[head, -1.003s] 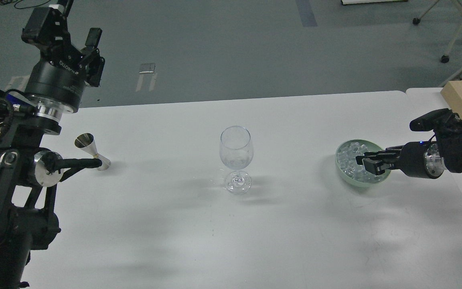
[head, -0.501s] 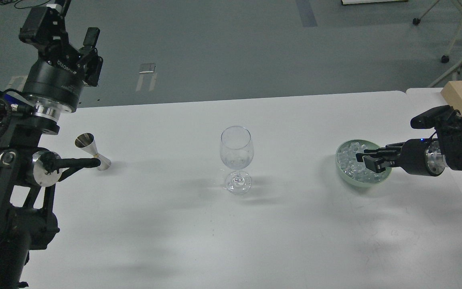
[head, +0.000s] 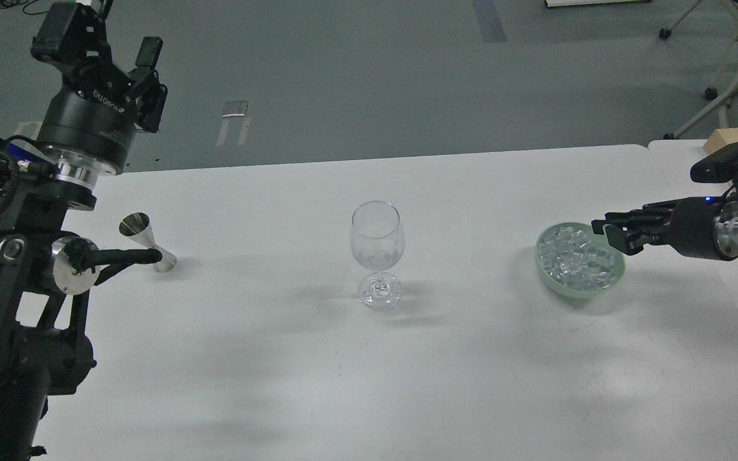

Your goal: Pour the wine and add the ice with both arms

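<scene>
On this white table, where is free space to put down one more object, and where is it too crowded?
Free: the wide near strip of the table in front of the wine glass, and the stretches between glass and jigger, and glass and ice bowl. Crowded: the right edge, where the right gripper hangs by the bowl's rim, and the left edge beside the left arm.

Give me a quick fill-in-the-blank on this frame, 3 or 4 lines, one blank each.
1. The ice sits in a pale ____ bowl.
2. The wine glass stands between the steel jigger and the ____.
3. The right gripper hovers at the bowl's ____ rim.
4. The left gripper is raised ____ the table.

Answers: green; bowl; right; above
</scene>
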`<state>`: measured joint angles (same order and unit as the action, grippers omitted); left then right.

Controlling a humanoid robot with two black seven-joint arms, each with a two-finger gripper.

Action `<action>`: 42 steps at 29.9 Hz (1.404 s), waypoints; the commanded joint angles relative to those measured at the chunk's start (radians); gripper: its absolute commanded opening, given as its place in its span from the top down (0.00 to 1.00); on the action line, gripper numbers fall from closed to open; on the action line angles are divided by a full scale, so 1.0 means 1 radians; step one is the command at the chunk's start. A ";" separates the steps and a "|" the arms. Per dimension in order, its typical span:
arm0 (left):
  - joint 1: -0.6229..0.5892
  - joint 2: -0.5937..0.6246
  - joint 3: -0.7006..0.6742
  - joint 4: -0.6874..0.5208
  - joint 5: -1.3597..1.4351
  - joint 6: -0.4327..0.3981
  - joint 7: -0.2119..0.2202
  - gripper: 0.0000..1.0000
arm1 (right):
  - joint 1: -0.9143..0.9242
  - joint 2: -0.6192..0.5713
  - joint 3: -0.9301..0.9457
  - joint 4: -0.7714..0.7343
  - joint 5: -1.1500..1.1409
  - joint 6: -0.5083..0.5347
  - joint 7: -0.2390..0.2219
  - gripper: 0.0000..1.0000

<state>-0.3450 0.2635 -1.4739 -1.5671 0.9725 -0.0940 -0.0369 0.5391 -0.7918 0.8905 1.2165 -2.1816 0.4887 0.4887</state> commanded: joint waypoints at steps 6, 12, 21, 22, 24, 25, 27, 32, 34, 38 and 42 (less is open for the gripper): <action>0.000 0.000 0.006 -0.010 0.002 0.000 0.002 0.20 | 0.001 -0.035 0.027 0.074 0.000 0.000 0.000 0.70; 0.000 -0.001 0.010 -0.010 0.002 0.000 0.002 0.20 | 0.002 -0.038 0.051 0.115 0.000 0.000 0.000 0.70; 0.000 -0.003 0.012 -0.010 0.003 0.000 0.002 0.20 | 0.028 -0.018 0.053 0.150 0.000 0.000 0.000 0.71; 0.000 -0.003 0.012 -0.010 0.003 0.000 0.002 0.20 | 0.028 -0.018 0.053 0.150 0.000 0.000 0.000 0.71; 0.000 -0.003 0.012 -0.010 0.003 0.000 0.002 0.20 | 0.027 -0.023 0.050 0.152 0.000 0.000 0.000 0.71; 0.000 -0.003 0.012 -0.010 0.003 0.000 0.002 0.20 | 0.025 -0.023 0.050 0.152 0.000 0.000 0.000 0.71; 0.001 -0.003 0.012 -0.010 0.003 0.000 0.002 0.20 | 0.019 -0.024 0.047 0.155 0.000 0.000 0.000 0.71; 0.001 -0.006 0.011 -0.010 0.003 0.000 0.002 0.20 | 0.010 -0.029 0.041 0.143 0.000 0.000 0.000 0.71; 0.000 -0.004 0.009 -0.011 0.005 0.000 0.002 0.20 | -0.007 -0.035 0.041 0.141 0.000 0.000 0.000 0.71; 0.000 -0.003 0.007 -0.011 0.005 0.000 0.002 0.20 | -0.030 -0.035 0.041 0.140 0.000 0.000 0.000 0.71; 0.000 -0.004 0.007 -0.013 0.005 0.000 0.000 0.20 | -0.041 -0.037 0.042 0.129 0.000 0.000 0.000 0.71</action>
<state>-0.3443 0.2604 -1.4663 -1.5787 0.9771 -0.0935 -0.0354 0.5040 -0.8273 0.9311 1.3538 -2.1816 0.4887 0.4887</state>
